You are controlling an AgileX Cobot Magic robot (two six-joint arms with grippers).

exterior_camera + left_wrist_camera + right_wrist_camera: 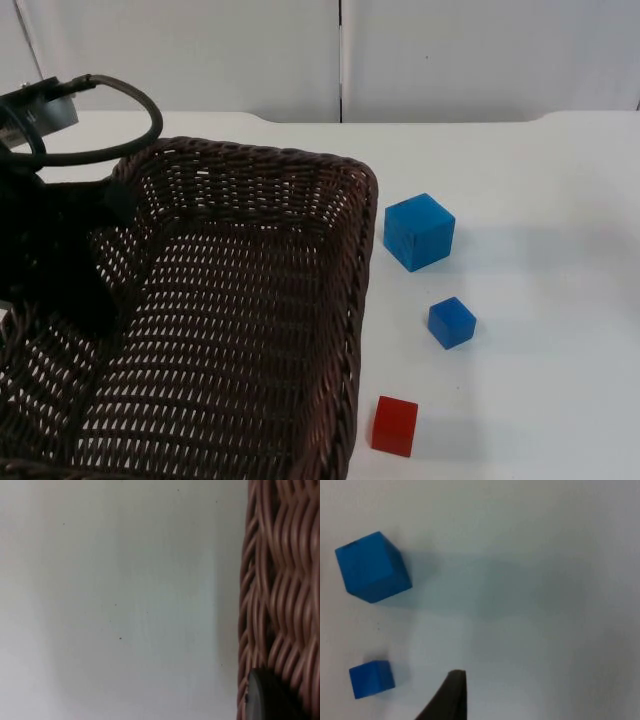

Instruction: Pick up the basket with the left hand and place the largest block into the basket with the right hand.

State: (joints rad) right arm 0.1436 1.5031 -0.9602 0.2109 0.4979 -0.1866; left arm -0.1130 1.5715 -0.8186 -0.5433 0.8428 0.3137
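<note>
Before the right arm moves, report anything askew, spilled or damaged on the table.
Nothing stands out. The wicker basket looks intact, and the large blue block, small blue block and red block sit apart on the table.

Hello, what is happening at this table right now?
The left gripper is at the rim of the dark wicker basket, at its left side, with a fingertip against the weave. Three blocks lie on the white table to the right of the basket: a large blue block, a small blue block and a red block. None is in the basket yet. The right gripper hangs over the table near the two blue blocks, holding nothing.
</note>
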